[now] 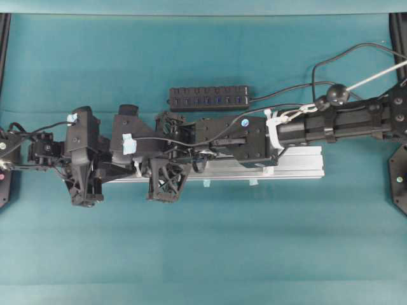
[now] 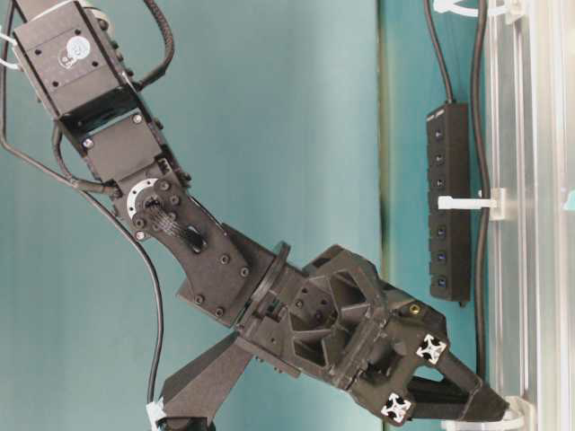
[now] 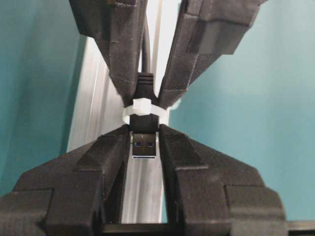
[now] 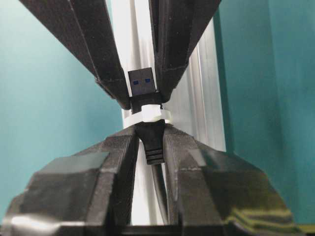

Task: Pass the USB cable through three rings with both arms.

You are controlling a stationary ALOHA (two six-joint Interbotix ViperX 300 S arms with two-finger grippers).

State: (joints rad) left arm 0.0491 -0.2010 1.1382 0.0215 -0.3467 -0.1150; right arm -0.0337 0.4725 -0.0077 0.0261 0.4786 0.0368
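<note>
The USB cable's black plug (image 3: 144, 142) pokes through one translucent white ring (image 3: 142, 109) standing on the rail. My left gripper (image 3: 144, 133) is shut on the plug's metal tip just past that ring. On the ring's other side, my right gripper (image 4: 149, 133) is shut on the plug's ribbed rear (image 4: 153, 145), with the ring (image 4: 147, 114) right at its fingertips. In the table-level view the cable (image 2: 481, 296) runs along the rail through a second ring (image 2: 467, 202) and a third (image 2: 458, 7). The right gripper (image 2: 490, 406) points down at the bottom ring (image 2: 517, 415).
The long silver rail (image 1: 299, 164) lies across the middle of the teal table. A black multi-port hub (image 1: 210, 96) lies just behind it. Both arms overlap above the rail's left half. Light-blue tape tabs (image 1: 253, 182) sit on the rail's front edge.
</note>
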